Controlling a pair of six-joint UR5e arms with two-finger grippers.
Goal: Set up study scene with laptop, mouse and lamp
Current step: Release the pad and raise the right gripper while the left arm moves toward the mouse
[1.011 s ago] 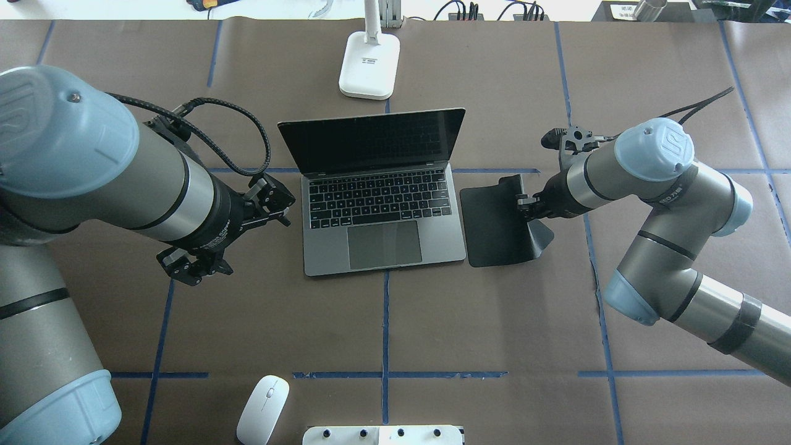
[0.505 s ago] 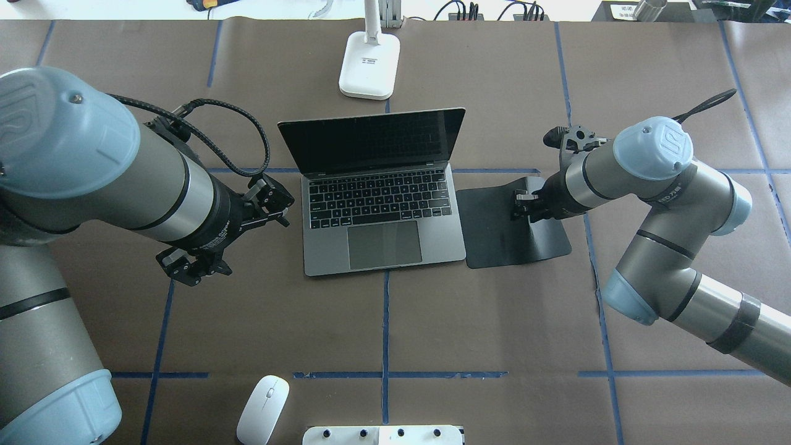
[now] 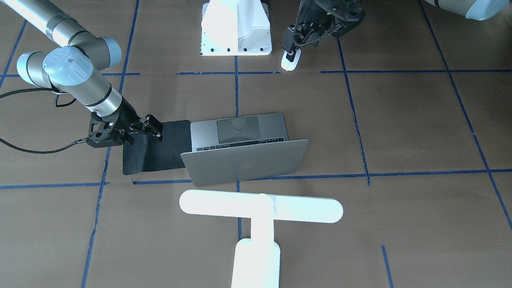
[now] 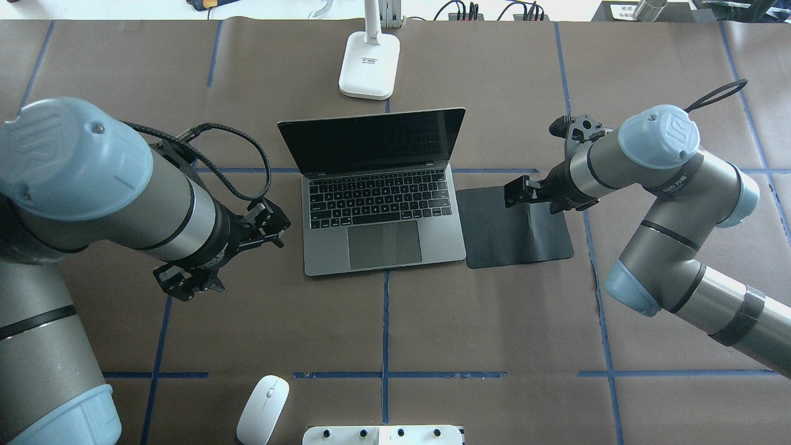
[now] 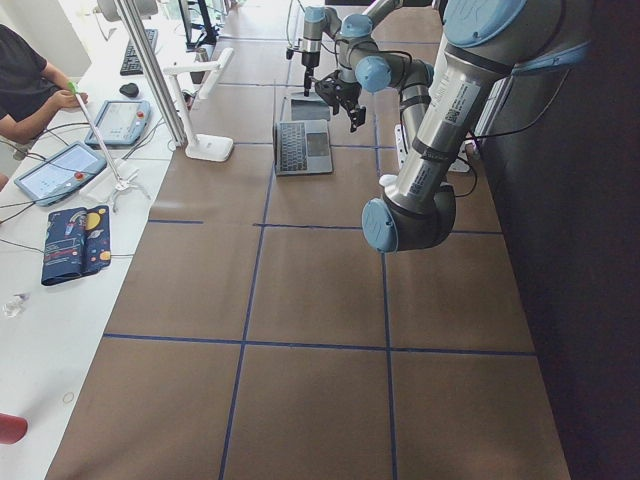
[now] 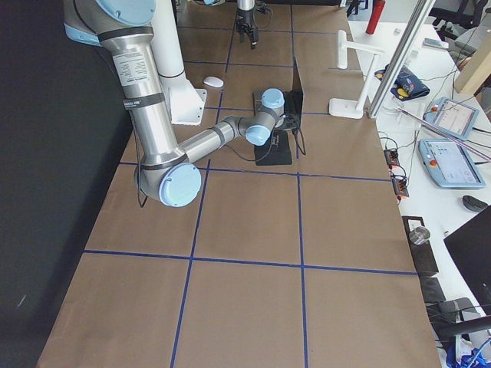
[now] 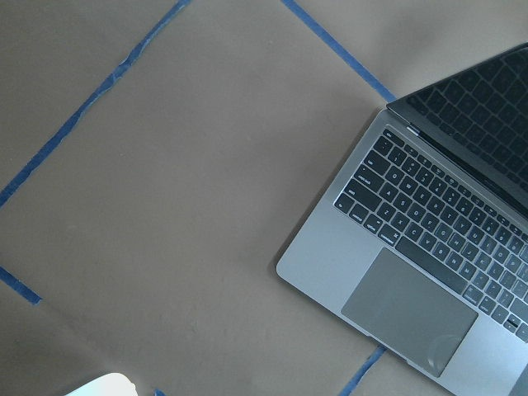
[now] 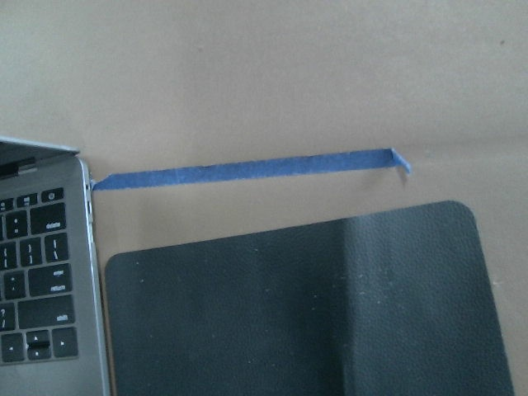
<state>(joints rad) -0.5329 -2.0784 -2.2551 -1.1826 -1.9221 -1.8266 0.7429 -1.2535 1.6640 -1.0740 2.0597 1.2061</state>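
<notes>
The laptop (image 4: pixel 383 204) stands open in the middle of the table, its keyboard towards me; its lid with the logo shows in the front-facing view (image 3: pixel 246 162). The lamp (image 3: pixel 260 206) stands behind it, its base (image 4: pixel 369 65) at the far edge. The mouse (image 4: pixel 262 410) lies near the front edge, left of centre. My left gripper (image 4: pixel 225 253) hangs open and empty left of the laptop. My right gripper (image 4: pixel 525 194) is open and empty above a black mat (image 4: pixel 518 225).
The black mat (image 3: pixel 160 146) lies flat against the laptop's right side. A white flared block with bolt holes (image 4: pixel 383 434) sits at the front edge next to the mouse. Blue tape lines cross the brown table cover.
The right gripper has let go of the black mat; the mat's curled edge has dropped flat. The right gripper has risen a little. The left arm has drawn slightly back towards the front.
</notes>
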